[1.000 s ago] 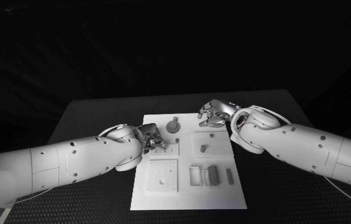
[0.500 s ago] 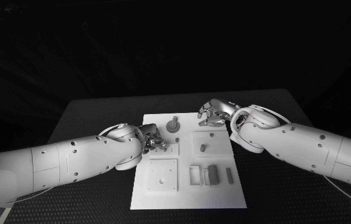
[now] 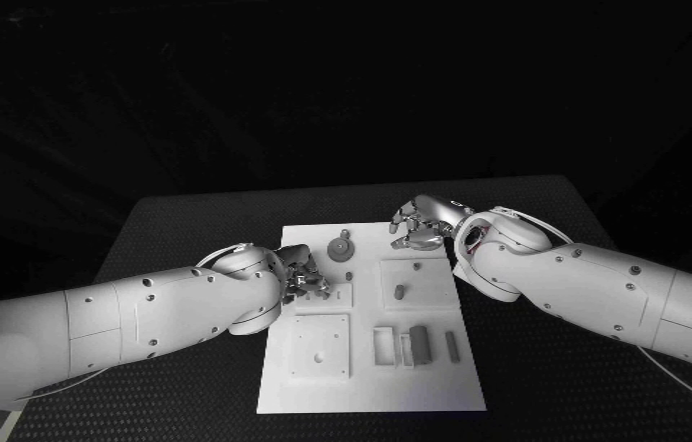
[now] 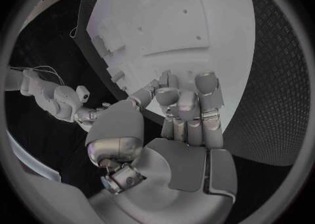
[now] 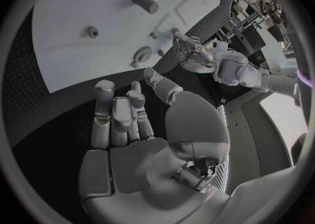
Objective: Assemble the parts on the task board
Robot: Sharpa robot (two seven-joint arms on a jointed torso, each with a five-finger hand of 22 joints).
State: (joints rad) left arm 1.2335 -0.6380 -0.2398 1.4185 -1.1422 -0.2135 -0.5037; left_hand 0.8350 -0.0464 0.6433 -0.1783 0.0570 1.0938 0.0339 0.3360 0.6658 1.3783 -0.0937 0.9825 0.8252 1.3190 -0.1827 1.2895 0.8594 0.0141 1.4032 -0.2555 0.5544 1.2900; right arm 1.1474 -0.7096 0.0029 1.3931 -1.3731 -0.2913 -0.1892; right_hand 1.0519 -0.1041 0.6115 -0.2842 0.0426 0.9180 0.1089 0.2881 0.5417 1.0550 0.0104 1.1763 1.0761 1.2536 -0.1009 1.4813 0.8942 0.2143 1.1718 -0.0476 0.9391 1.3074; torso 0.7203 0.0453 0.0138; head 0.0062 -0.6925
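The white task board (image 3: 372, 382) lies in the middle of the black table (image 3: 173, 232). The left hand (image 3: 299, 270) sits at the board's left edge with its fingers curled in, most likely holding something. The right hand (image 3: 420, 226) is over the far right corner — fingers partly open. A round grey part (image 3: 340, 250) stands near the far edge, between the hands.

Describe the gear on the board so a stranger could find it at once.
Start at the white task board in the middle of the black table. Go to its far end, between the two hands. The gear lies there: a round, toothed grey disc, unlike the pegs and blocks nearer the robot.
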